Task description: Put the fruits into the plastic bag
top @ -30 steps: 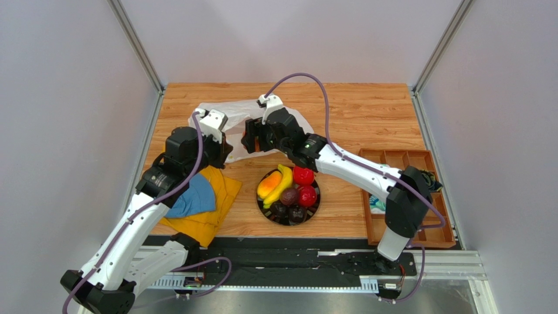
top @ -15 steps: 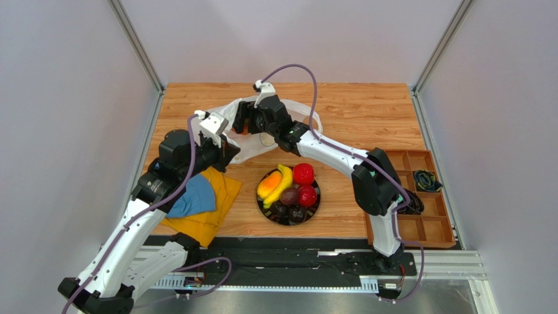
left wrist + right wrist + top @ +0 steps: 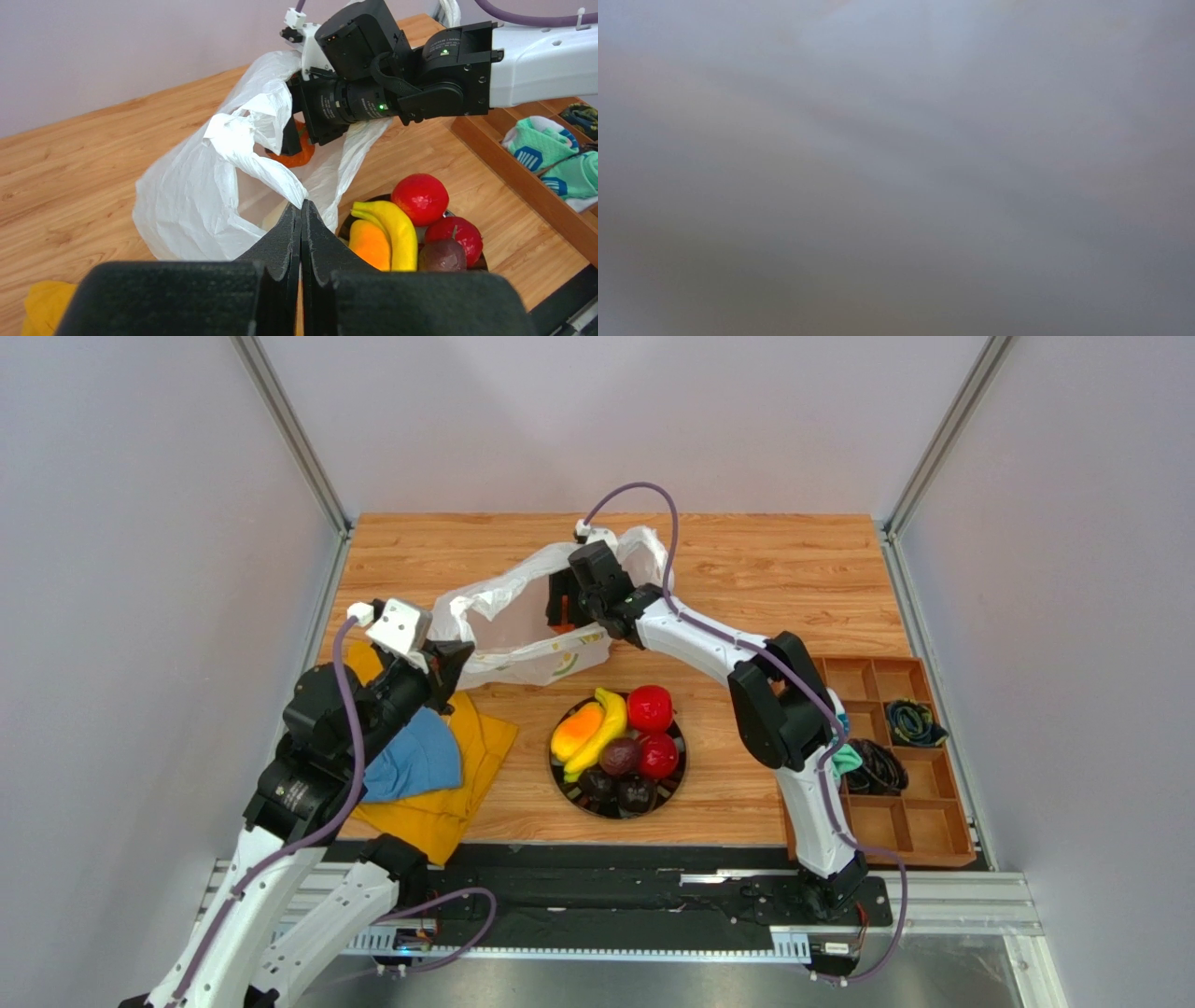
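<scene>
Right hand (image 3: 291,140) — fingertips hidden inside plastic bag (image 3: 184,201).

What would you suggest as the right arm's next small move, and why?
Probably open the right gripper to drop the orange fruit: it seems already inside the plastic bag, whose mouth the left gripper pinches open.

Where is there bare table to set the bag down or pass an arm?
Bare wood: far right, between the plastic bag and the wooden tray; also the far left corner. Crowded: the black plate of fruits close in front of the bag, cloths at near left, right arm above the plate-to-tray strip.
</scene>
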`<state>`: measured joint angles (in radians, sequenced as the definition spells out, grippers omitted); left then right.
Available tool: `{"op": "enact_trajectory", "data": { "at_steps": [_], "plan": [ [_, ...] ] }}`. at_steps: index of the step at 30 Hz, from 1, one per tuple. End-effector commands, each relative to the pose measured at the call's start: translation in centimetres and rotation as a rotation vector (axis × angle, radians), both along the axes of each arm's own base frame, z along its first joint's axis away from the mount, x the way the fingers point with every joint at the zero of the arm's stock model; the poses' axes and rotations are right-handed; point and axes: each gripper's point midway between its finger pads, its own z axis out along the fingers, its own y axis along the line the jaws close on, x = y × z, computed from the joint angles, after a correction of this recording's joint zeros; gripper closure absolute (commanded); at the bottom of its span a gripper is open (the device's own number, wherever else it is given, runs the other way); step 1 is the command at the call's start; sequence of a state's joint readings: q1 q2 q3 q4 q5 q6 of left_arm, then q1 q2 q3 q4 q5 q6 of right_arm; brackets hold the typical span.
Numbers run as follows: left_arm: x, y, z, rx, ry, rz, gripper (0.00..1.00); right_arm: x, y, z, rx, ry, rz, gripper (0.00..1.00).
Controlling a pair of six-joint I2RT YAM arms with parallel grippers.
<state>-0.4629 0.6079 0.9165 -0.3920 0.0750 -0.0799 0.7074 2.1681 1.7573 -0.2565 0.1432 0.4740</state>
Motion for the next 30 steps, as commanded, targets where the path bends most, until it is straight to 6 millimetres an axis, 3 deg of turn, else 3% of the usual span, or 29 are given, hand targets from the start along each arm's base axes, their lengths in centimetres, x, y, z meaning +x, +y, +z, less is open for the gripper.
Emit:
{"op": "enact_trajectory", "data": {
  "at_steps": [1, 6, 9, 10, 14, 25, 28, 30],
  "plan": [
    [1.0, 0.1, 0.6, 0.007, -0.033, 0.029, 1.00, 1.7, -2.0, 0.7, -0.092, -0.038, -0.051, 0.51],
    [1.8, -0.5, -0.8, 0.035, 0.034, 0.019, 1.00, 1.6, -2.3, 0.8, -0.111, -0.018, -0.041, 0.44],
    [1.9, -0.8, -1.0, 0.038, 0.048, 0.001, 1.00, 1.4, -2.2, 0.9, -0.113, -0.007, -0.025, 0.31],
    [1.9, -0.9, -1.1, 0.041, 0.050, -0.002, 1.00, 1.4, -2.0, 1.0, -0.111, -0.007, -0.015, 0.18],
    [2.0, -1.1, -1.4, 0.044, 0.062, -0.007, 1.00, 1.2, -1.9, 1.3, -0.118, 0.001, 0.003, 0.04],
    [2.1, -1.2, -1.6, 0.048, 0.070, -0.010, 1.00, 0.7, -1.6, 1.9, -0.103, -0.001, 0.043, 0.01],
    [2.3, -1.1, -1.9, 0.053, 0.082, -0.004, 1.00, -0.1, -0.5, 2.7, -0.049, -0.003, 0.098, 0.03],
    [2.5, -1.1, -2.2, 0.059, 0.094, 0.004, 1.00, -0.5, 0.1, 4.7, 0.007, -0.035, 0.128, 0.05]
  ]
}}
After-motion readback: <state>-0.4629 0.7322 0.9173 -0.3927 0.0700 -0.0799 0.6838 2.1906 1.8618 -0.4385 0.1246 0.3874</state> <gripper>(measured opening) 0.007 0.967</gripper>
